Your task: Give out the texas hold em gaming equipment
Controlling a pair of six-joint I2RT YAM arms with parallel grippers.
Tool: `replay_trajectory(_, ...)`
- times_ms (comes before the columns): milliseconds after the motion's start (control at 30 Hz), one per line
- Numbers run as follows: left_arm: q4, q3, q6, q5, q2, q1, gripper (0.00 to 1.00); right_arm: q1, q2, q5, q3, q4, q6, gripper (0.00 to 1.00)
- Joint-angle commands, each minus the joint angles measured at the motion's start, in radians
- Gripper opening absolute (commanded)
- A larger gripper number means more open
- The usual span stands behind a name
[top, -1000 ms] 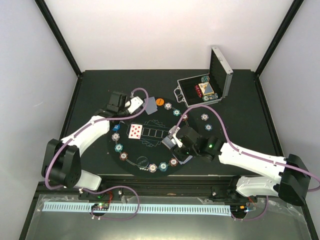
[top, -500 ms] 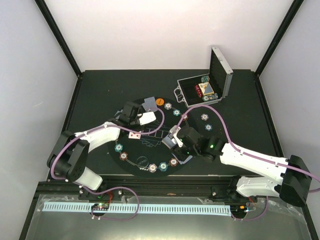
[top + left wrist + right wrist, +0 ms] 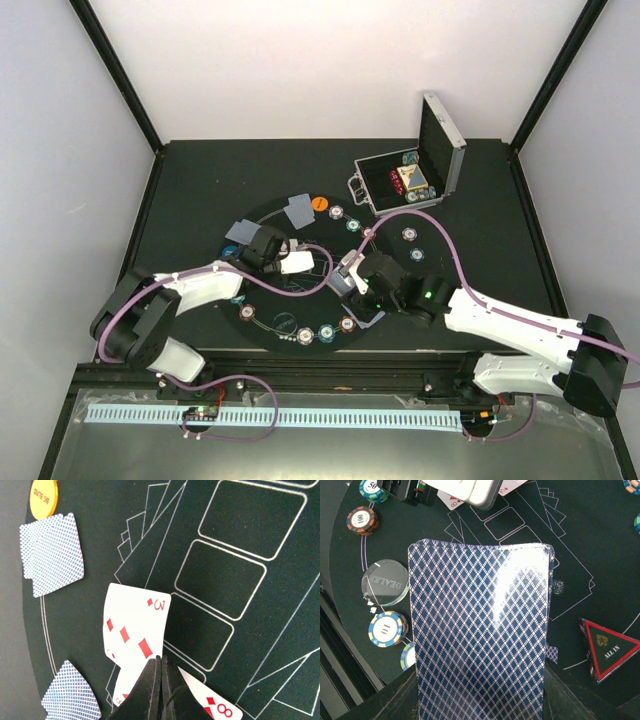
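Observation:
My left gripper (image 3: 312,262) hangs over the middle of the round black mat (image 3: 292,306), jaws pressed shut (image 3: 162,661). The edge of a face-up three of diamonds (image 3: 132,625) runs into the jaw tips. Partly under it lies an eight of diamonds (image 3: 220,707). My right gripper (image 3: 348,276) sits just right of it, shut on a deck of blue-backed playing cards (image 3: 480,630). Pairs of face-down cards (image 3: 52,552) lie by the orange disc (image 3: 43,497) and by the blue disc at the mat's upper left. Poker chips (image 3: 362,520) ring the mat's edge, and the red triangle marker (image 3: 610,647) lies on it.
The open silver case (image 3: 410,180) stands at the back right with more pieces inside. Two chips (image 3: 408,233) lie on the table right of the mat. A clear dealer disc (image 3: 385,582) sits near the mat's front edge. Both arms' purple cables cross above the mat.
My left gripper has swung from the face-down cards at the mat's far edge down to its middle, beside the deck. A face-up three of diamonds now shows at its tips. The right arm barely moved.

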Motion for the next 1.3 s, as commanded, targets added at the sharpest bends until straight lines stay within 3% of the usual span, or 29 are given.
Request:
replay_trajectory(0,-0.005,-0.002,0.021,0.010,-0.039,-0.011,0.01,-0.007,-0.025,0.014,-0.006,0.035,0.007,0.55)
replay_trajectory(700,-0.062,-0.049,-0.020,-0.009,-0.032,-0.021,0.06,-0.007,-0.031,0.007,-0.008,0.037,0.006,0.55)
replay_trajectory(1000,-0.116,-0.044,-0.084,-0.018,-0.084,-0.022,0.31,-0.007,-0.028,0.010,-0.008,0.038,0.007,0.55)
replay_trajectory(1167,-0.168,-0.024,-0.196,0.005,-0.248,-0.021,0.35,-0.007,-0.020,0.020,-0.006,0.034,0.006,0.55)
replay_trajectory(1267,-0.183,-0.018,-0.272,0.032,-0.377,-0.021,0.46,-0.007,-0.009,0.031,0.000,0.025,0.005,0.55)
